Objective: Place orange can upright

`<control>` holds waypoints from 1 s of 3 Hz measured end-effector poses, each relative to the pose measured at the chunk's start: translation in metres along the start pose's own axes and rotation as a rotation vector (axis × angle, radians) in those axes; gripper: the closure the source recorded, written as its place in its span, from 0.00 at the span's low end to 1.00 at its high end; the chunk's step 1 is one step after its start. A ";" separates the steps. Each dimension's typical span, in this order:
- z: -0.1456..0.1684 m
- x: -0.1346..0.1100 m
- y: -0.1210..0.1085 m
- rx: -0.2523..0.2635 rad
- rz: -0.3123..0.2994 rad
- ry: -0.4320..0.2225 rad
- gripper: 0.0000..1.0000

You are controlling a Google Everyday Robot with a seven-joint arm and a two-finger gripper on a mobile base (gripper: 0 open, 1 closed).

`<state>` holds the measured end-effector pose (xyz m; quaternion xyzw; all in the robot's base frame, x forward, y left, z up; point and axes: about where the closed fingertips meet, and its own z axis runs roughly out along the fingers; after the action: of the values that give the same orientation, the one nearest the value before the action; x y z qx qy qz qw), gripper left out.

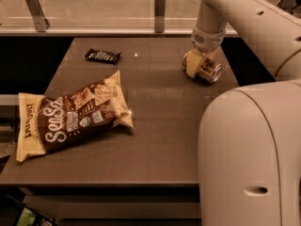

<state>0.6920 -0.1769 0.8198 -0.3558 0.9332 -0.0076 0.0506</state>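
Observation:
The orange can (211, 71) lies on its side at the far right of the brown table (155, 107), its silver end facing right and toward me. My gripper (201, 68) comes down from the arm above and is closing around the can. One pale finger (190, 66) is at the can's left side; the other finger is hidden behind the can. The can rests at or just above the table top.
A large brown and cream chip bag (70, 114) lies flat at the left front. A small dark snack bar (102, 56) lies at the far left. A glass rail with metal posts (160, 4) runs behind the table. My robot's white body (249, 159) fills the right front.

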 end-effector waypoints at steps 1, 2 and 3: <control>0.002 -0.002 -0.001 0.001 -0.001 -0.003 0.87; 0.000 -0.002 -0.001 0.001 -0.001 -0.004 1.00; 0.001 -0.003 -0.001 0.002 -0.001 -0.006 1.00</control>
<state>0.6951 -0.1757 0.8186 -0.3561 0.9328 -0.0077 0.0538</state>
